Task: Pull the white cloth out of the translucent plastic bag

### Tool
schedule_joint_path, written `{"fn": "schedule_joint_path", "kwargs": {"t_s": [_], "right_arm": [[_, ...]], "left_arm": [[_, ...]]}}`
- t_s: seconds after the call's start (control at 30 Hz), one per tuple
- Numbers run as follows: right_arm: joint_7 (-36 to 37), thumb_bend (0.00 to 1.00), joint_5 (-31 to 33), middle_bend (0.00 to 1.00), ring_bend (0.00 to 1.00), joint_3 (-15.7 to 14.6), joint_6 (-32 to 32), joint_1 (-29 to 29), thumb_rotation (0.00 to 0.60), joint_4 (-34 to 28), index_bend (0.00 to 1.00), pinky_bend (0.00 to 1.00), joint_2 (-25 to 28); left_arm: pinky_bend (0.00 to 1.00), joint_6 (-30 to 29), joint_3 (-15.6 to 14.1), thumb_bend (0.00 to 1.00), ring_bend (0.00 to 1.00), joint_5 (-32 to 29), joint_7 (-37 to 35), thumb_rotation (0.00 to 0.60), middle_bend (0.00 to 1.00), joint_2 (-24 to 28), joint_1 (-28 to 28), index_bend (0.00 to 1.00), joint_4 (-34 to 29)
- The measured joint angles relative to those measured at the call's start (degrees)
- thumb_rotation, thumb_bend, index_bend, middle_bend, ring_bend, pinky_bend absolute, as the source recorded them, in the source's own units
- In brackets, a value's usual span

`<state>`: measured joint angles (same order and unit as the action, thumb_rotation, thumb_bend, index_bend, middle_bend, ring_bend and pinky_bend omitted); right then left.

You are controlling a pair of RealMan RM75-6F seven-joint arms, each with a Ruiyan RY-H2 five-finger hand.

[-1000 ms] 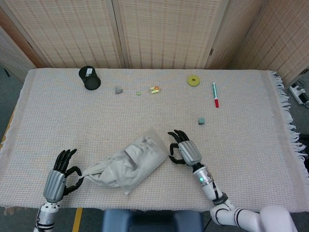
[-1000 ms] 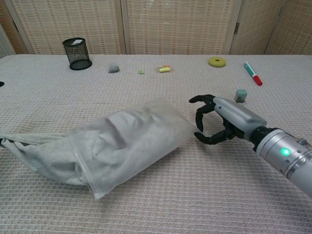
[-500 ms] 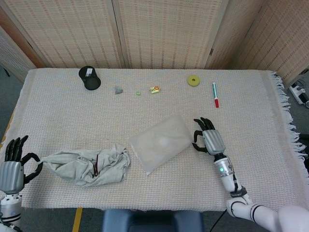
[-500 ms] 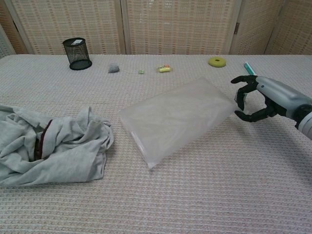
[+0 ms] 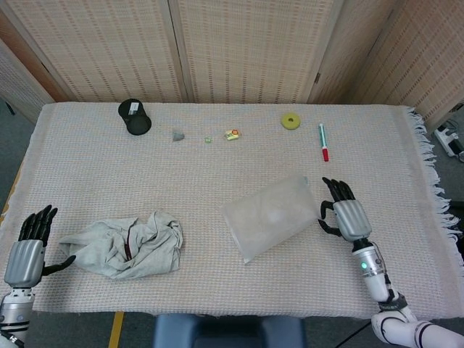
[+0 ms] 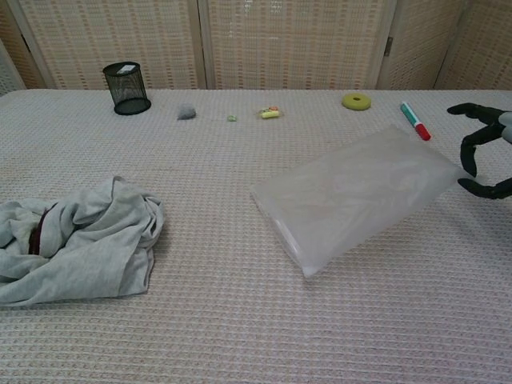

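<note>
The white cloth lies crumpled on the table at the front left, fully outside the bag. The translucent plastic bag looks flat and empty to the right of it, with a clear gap between the two. My right hand is at the bag's right corner and pinches it between thumb and fingers. My left hand sits at the table's front left edge, fingers spread, just left of the cloth and holding nothing. The chest view does not show it.
A black mesh cup stands at the back left. A yellow ring, a red and green marker and a few small bits lie along the back. The woven table cover has a fringed right edge.
The cloth has come out of the bag and bunched up at the left. My right hand has carried the emptied bag to the right. My left hand has let go of the cloth.
</note>
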<state>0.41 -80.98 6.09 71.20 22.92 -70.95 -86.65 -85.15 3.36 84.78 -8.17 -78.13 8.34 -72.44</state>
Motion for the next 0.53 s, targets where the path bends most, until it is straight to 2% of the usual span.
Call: {"fn": "schedule_joint_path", "kwargs": {"t_s": [0.07, 0.2, 0.3, 0.4, 0.53], "right_arm": [[-5.6, 0.16, 0.1, 0.00, 0.00, -0.4, 2.7, -1.8, 0.600, -3.9, 0.00, 0.00, 2.5], [-19.8, 0.16, 0.1, 0.00, 0.00, -1.7, 12.1, -7.6, 0.600, -14.7, 0.00, 0.00, 8.3], [-25.8, 0.16, -0.5, 0.00, 0.00, -2.6, 19.5, -12.0, 0.600, -20.5, 0.00, 0.00, 11.5], [-26.2, 0.16, -0.9, 0.00, 0.00, -3.5, 22.6, -14.3, 0.600, -21.8, 0.00, 0.00, 13.2], [-21.2, 0.16, -1.2, 0.00, 0.00, -4.2, 22.0, -16.2, 0.600, -22.2, 0.00, 0.00, 15.9]], "left_arm": [[0.00, 1.5, -0.1, 0.14, 0.00, -2.1, 6.3, 0.600, 0.00, 2.7, 0.0, 0.11, -5.4], [0.00, 2.0, 0.1, 0.14, 0.00, -6.4, 20.7, 0.600, 0.00, 8.6, -0.9, 0.12, -18.8], [0.00, 1.7, -0.1, 0.14, 0.00, -7.5, 25.6, 0.600, 0.00, 12.3, -1.5, 0.13, -24.8], [0.00, 3.1, -0.3, 0.14, 0.00, -7.5, 25.2, 0.600, 0.00, 13.1, -1.2, 0.13, -26.5], [0.00, 4.9, -0.7, 0.14, 0.00, -6.4, 22.2, 0.600, 0.00, 15.1, -0.5, 0.14, -28.0]]}}
